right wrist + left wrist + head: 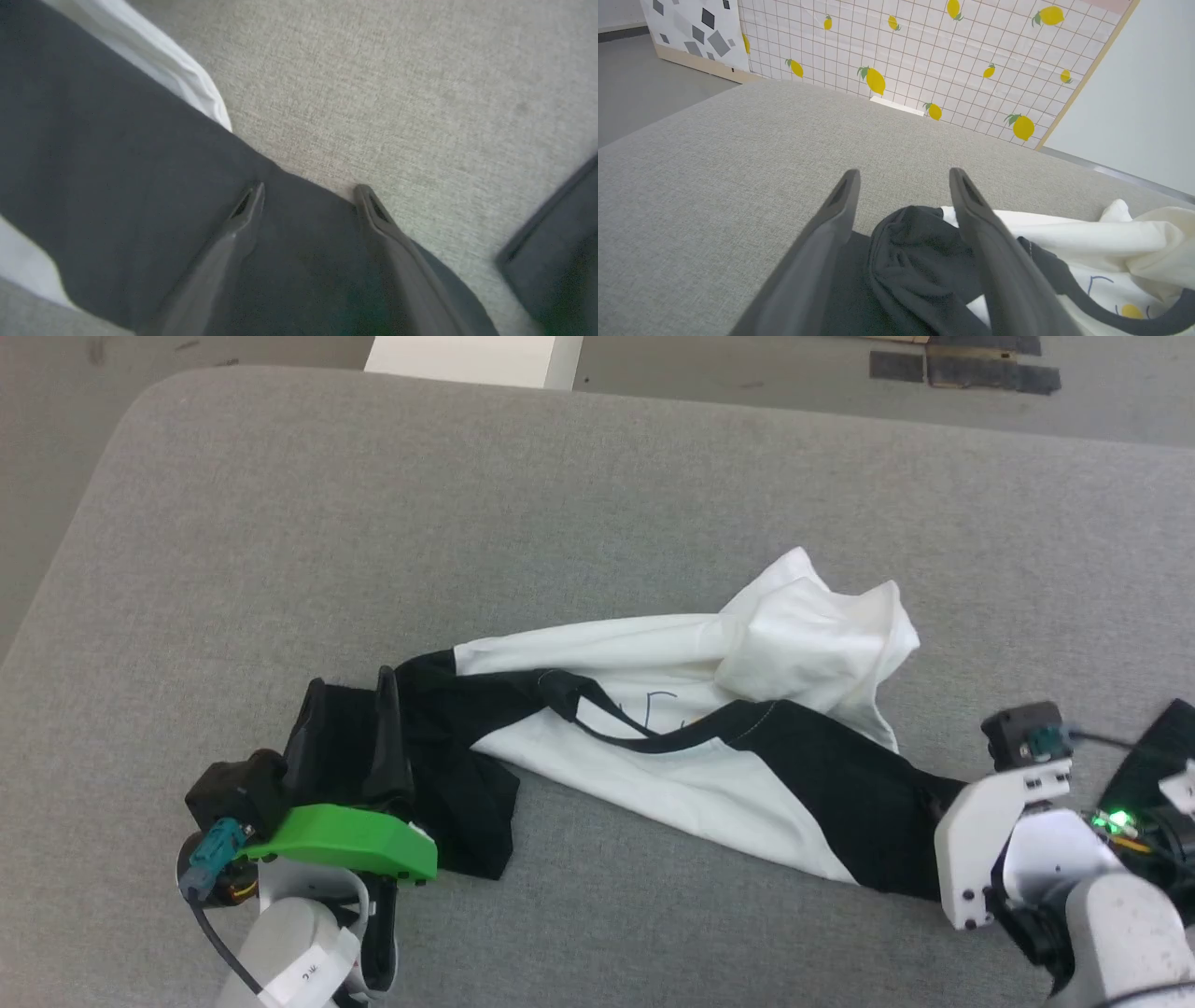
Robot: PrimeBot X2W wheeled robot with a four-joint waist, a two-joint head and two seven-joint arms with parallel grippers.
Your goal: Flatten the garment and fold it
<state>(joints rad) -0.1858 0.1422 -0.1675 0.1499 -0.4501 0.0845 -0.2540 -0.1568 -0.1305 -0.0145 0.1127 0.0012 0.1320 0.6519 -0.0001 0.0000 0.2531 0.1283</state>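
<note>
- Head view: the garment [691, 775] lies crumpled across the grey padded surface [597, 495]. Its white body is bunched in the middle and a black sleeve runs out toward each arm.
- The same view shows the left hand [350, 681] above the left sleeve end, and the right arm's white wrist [980, 840] at the other sleeve end, where its fingers are hidden.
- Left wrist view: the left hand [903, 173] is spread wide. A bunched black sleeve fold [920, 261] lies loose on the table below the raised fingers, ungripped. Part of the line-drawn cartoon [1120, 298] shows on the white chest, and a lemon-patterned grid panel [924, 51] stands behind.
- Right wrist view: the right hand [310, 187] is also spread wide, gripping nothing. One fingertip [254, 193] is over the flat black sleeve [117, 163] and the other is at its edge.
</note>
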